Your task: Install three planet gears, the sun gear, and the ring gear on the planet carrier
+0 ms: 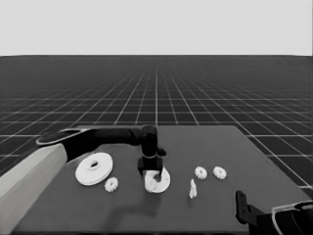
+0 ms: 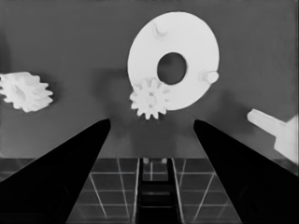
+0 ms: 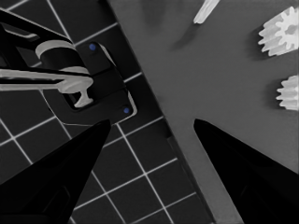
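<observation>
A dark table [image 1: 210,147] stands on a gridded floor under a pale blank band.

At the left, the left arm reaches in over the table, and the larger round part [image 1: 94,169] lies beside its forearm, well away from the fingers. It probably waits there because it goes on last, over the gears. A loose gear [image 1: 111,184] lies just beside it; in the left wrist view the same gear [image 2: 24,91] sits out beyond one finger, untouched.

In the middle, the left gripper [image 1: 149,169] hangs directly over the smaller round part [image 1: 157,180]. In its wrist view the two fingers stand spread apart with nothing between them, so the grip is released. Beyond the fingertips lies the smaller round part [image 2: 173,61], flat, with two bare pegs showing on its face. One gear [image 2: 149,98] sits at its rim, on the side nearest the fingers, apparently seated on a third peg. Judging from that, one gear is installed and the others are still to come.

Further right, the thin white piece [image 1: 192,189] stands near the smaller round part, clear of the fingers. Past it two gears [image 1: 200,172] and [image 1: 219,172] lie side by side, apart from each other.

At the lower right corner the right gripper [image 1: 242,208] is parked over the table's edge, its fingers spread and empty.
</observation>
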You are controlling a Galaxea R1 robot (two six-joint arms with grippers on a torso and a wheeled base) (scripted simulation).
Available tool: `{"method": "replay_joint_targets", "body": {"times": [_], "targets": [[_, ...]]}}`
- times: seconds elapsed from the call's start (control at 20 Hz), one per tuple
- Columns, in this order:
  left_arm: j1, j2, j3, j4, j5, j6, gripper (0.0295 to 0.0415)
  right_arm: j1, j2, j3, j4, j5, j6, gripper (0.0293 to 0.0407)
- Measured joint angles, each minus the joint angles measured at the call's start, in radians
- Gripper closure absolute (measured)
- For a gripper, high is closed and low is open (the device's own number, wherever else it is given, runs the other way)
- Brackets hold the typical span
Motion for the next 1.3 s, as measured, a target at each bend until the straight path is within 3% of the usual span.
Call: {"method": "replay_joint_targets", "body": {"times": [0.1, 0.2, 0.35, 0.6, 0.65, 0.75, 1.1, 1.2, 1.3], "targets": [[-0.001, 0.000, 0.000, -0.002, 0.000, 0.000, 0.0326, 0.000, 0.000, 0.000, 0.000, 0.000, 0.000, 0.0315], [-0.005, -0.350, 0.244, -0.006, -0.026, 0.127, 0.0326, 0.000, 0.000, 0.000, 0.000, 0.000, 0.000, 0.0315], [-0.006, -0.511, 0.235, -0.014, -0.053, 0.271, 0.0326, 0.000, 0.000, 0.000, 0.000, 0.000, 0.000, 0.0315], [-0.006, -0.539, 0.223, -0.017, -0.060, 0.312, 0.0326, 0.000, 0.000, 0.000, 0.000, 0.000, 0.000, 0.0315], [0.080, -0.526, 0.186, 0.070, -0.095, 0.330, 0.0326, 0.000, 0.000, 0.000, 0.000, 0.000, 0.000, 0.0315], [0.170, -0.505, 0.127, 0.143, -0.136, 0.356, 0.0326, 0.000, 0.000, 0.000, 0.000, 0.000, 0.000, 0.0315], [0.209, -0.490, 0.087, 0.176, -0.161, 0.373, 0.0326, 0.000, 0.000, 0.000, 0.000, 0.000, 0.000, 0.0315], [0.209, -0.489, 0.086, 0.177, -0.162, 0.373, 0.0397, 0.000, 0.000, 0.000, 0.000, 0.000, 0.000, 0.0315], [0.209, -0.489, 0.086, 0.177, -0.162, 0.373, 0.0398, 0.000, 0.000, 0.000, 0.000, 0.000, 0.000, 0.0315]]}}
